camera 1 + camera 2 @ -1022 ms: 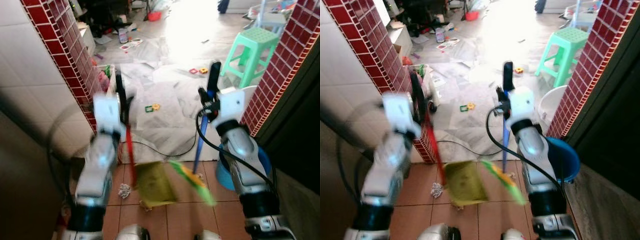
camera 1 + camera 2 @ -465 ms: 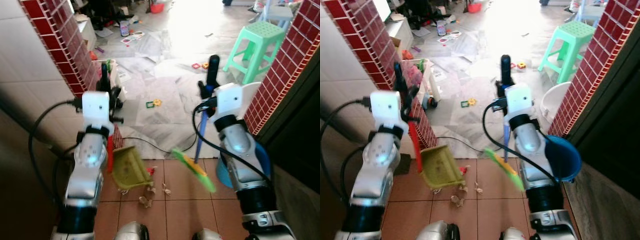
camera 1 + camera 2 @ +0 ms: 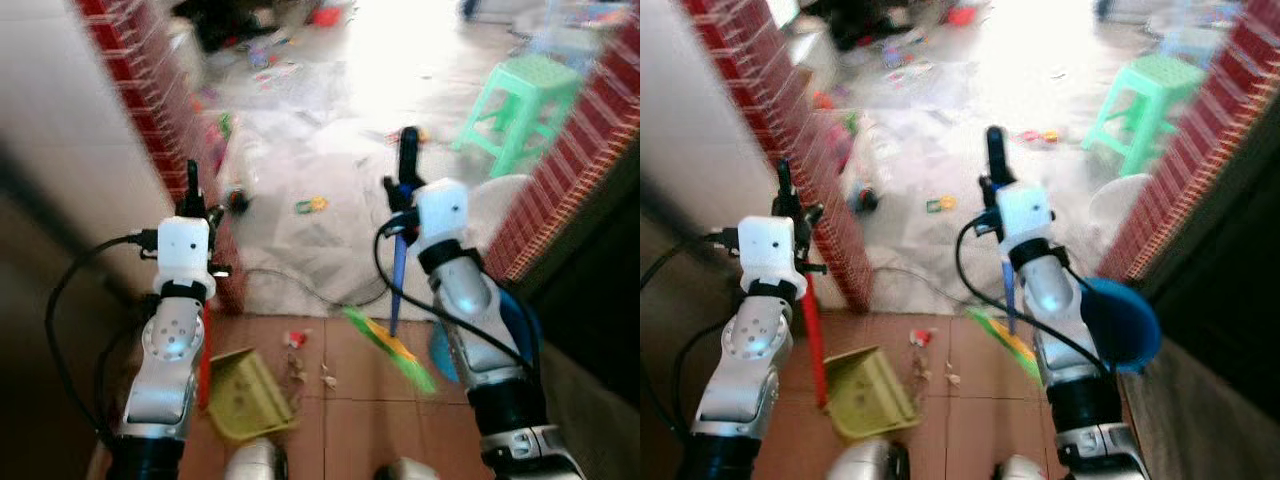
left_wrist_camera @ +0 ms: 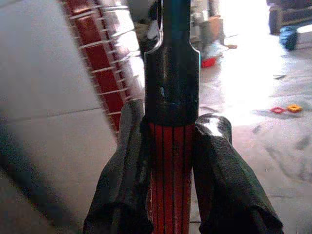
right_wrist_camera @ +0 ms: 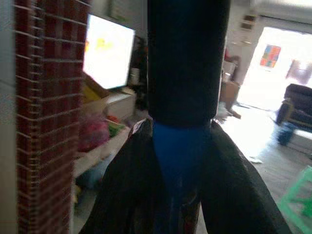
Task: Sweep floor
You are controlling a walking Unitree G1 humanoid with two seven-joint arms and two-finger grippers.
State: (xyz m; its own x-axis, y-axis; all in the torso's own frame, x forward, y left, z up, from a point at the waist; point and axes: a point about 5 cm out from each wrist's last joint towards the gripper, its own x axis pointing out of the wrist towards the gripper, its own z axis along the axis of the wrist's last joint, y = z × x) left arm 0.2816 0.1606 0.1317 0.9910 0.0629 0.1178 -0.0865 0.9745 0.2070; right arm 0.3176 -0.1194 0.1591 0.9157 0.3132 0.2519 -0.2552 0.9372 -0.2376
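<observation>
Gripping the red ribbed dustpan handle with the black end cap [image 4: 171, 146], the left pincer [image 4: 170, 195] has its two black fingers [image 4: 127, 161] pressed against both sides of the shaft, just below the cap. That handle runs down from the left pincer to the yellow-green plastic dustpan [image 3: 243, 396], which hangs just above the terracotta tiled floor [image 3: 340, 420] beside the left arm, its mouth facing the debris. The right pincer [image 5: 180, 161] is clamped on the blue broom handle with the black grip sleeve [image 5: 181, 146], its fingers bearing on either side of the blue section just under the sleeve. The broom shaft [image 3: 398, 280] descends to the green and yellow broom head [image 3: 390, 350], which sits at an angle low over the tiles near the right arm. Small scraps of litter [image 3: 300, 365] lie on the tiles between the dustpan and the broom head. A red brick-tiled pillar [image 3: 800, 150] stands on the left, a mint-green plastic stool [image 3: 515, 105] stands on the pale floor beyond, and a blue round bucket [image 3: 1120, 325] sits beside the right arm. The head views are blurred.
</observation>
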